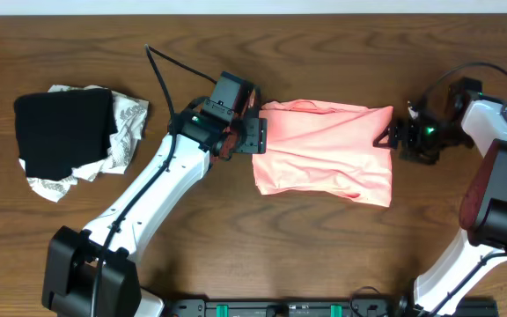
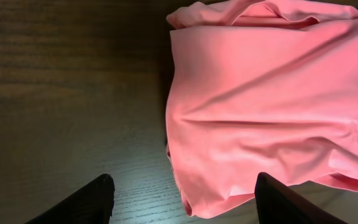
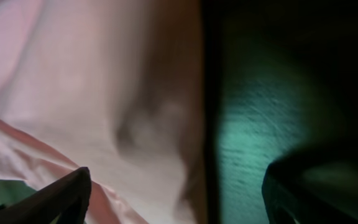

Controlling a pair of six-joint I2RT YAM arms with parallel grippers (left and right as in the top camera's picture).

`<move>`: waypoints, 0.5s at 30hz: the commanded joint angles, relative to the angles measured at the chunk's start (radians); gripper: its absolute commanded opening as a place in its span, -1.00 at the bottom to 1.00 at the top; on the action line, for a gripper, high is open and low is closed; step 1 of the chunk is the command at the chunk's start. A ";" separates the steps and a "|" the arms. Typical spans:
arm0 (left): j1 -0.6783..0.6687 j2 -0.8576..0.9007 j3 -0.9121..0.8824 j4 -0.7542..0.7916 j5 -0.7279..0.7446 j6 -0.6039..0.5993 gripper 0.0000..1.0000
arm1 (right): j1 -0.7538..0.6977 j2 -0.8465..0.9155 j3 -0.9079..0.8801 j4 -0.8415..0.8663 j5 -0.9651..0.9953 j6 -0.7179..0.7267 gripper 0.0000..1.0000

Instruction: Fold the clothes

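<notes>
At either end of the part-folded salmon-pink fabric T-shirt (image 1: 324,151), left gripper (image 1: 260,135) and right gripper (image 1: 386,136) stand with jaws wide, empty; the next fold likely needs edge grips.

- Salmon-pink soft cloth T-shirt (image 1: 324,150): matt, smooth, softly creased.
- Dark brown wooden table (image 1: 324,255): fine grain, faint sheen.
- Black folded cloth garment (image 1: 64,132): matt.

Probably a robotics lab bench, not a home: a left arm (image 1: 148,189) and right arm (image 1: 500,176), white and black, rise from the near edge of a wood-grain table (image 1: 262,255) beside a black rail (image 1: 280,309) with green fittings, a cable (image 1: 160,79) trailing, a pink T-shirt (image 1: 324,150) between them.
</notes>
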 commanded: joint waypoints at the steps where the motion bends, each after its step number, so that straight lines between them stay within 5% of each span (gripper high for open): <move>1: 0.000 -0.023 0.012 -0.007 -0.019 0.003 0.47 | 0.008 0.036 -0.007 0.000 -0.033 -0.049 0.64; 15: 0.000 -0.023 0.012 -0.018 -0.019 0.003 0.47 | 0.064 0.036 -0.010 -0.007 -0.035 -0.102 -0.30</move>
